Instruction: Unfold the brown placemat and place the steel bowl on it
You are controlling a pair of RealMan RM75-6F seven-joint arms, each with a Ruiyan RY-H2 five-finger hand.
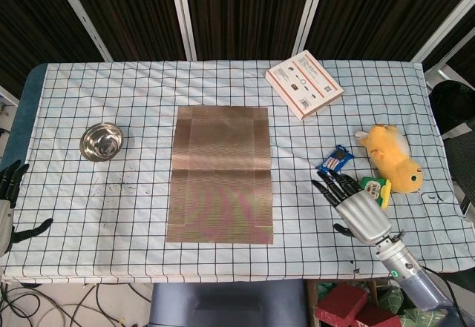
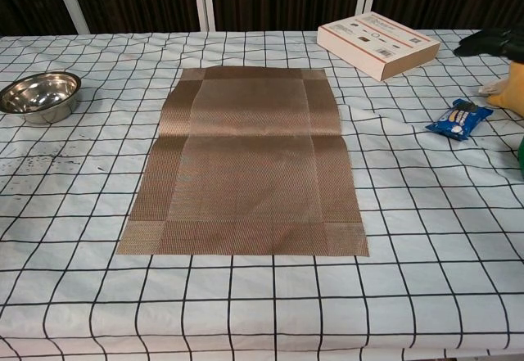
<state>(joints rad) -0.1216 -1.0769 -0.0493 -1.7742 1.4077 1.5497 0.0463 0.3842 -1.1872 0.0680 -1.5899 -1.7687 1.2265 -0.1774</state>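
- Seemingly, in the head view the brown placemat [image 1: 221, 173] was already laid out flat at the middle of the table [image 1: 223, 75], with one crease across it, so the unfolding was judged done and the bowl step not yet done.
- The steel bowl [image 1: 102, 141] was seen near the table's left edge, well apart from the placemat, round, shiny and shallow.
- The left hand [image 1: 7, 208] was found just off the left edge, low down, fingers spread and nothing held.
- The right hand [image 1: 356, 208] was seen over the table's right part, fingers apart and empty, just beside a blue packet [image 1: 335, 161] and a green tin [image 1: 373, 193], with a yellow plush toy [image 1: 392, 159] near.
- A knocked packet or tin was judged the risk if that hand were swept leftward low.
- A smooth steel rim was judged liable to slip from hard fingers, and a dragged bowl could ruck the woven mat.
- In the chest view the placemat [image 2: 246, 160] showed a fine woven, ribbed texture with a darker border, lying flat on the checked cloth.
- The bowl [image 2: 39, 96] sat at the far left edge; a flat white box [image 2: 378, 43] lay near the far right corner.
- Only dark fingertips [image 2: 483, 43] of the right hand were shown at the right edge.
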